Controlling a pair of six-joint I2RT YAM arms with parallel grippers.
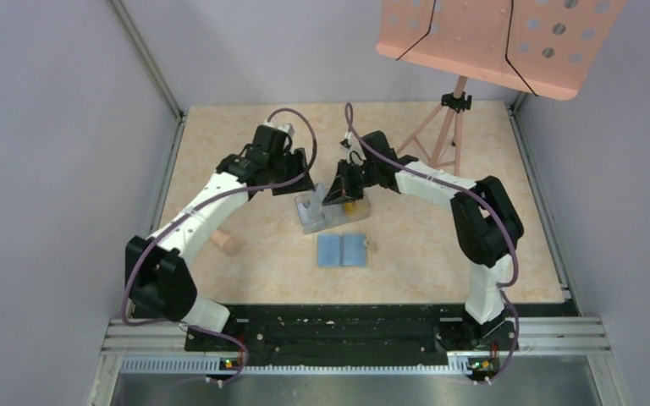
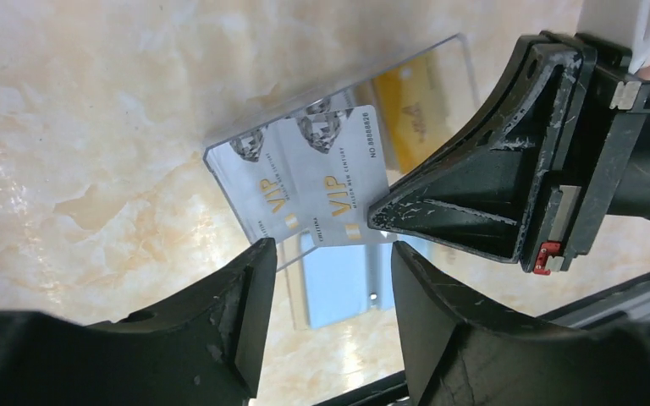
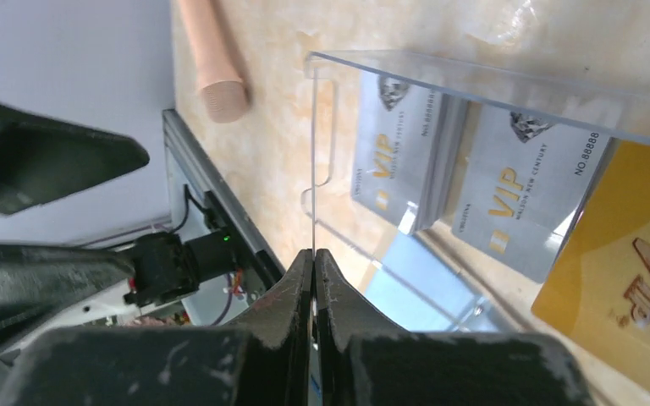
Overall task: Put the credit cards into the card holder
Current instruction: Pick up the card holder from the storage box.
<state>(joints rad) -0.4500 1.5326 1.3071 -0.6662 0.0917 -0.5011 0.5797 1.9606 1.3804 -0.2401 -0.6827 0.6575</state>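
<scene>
Several credit cards stand in a clear plastic box (image 1: pixel 317 218): two white VIP cards (image 2: pixel 330 178) (image 3: pixel 508 199) and a yellow-orange one (image 2: pixel 410 110) (image 3: pixel 622 271). The card holder (image 1: pixel 343 250) lies open, light blue side up, just in front of the box, and shows below my left gripper (image 2: pixel 343 288). My left gripper (image 2: pixel 332 254) (image 1: pixel 303 188) hovers open over the box's left end with nothing between its fingers. My right gripper (image 3: pixel 314 258) (image 1: pixel 336 200) is shut on a white VIP card, held above the box.
A pinkish cylinder (image 1: pixel 227 243) (image 3: pixel 213 59) lies on the table to the left of the box. A pink perforated stand (image 1: pixel 491 34) on a tripod (image 1: pixel 444 127) occupies the back right. Metal rails line the table's edges, and grey walls close in both sides.
</scene>
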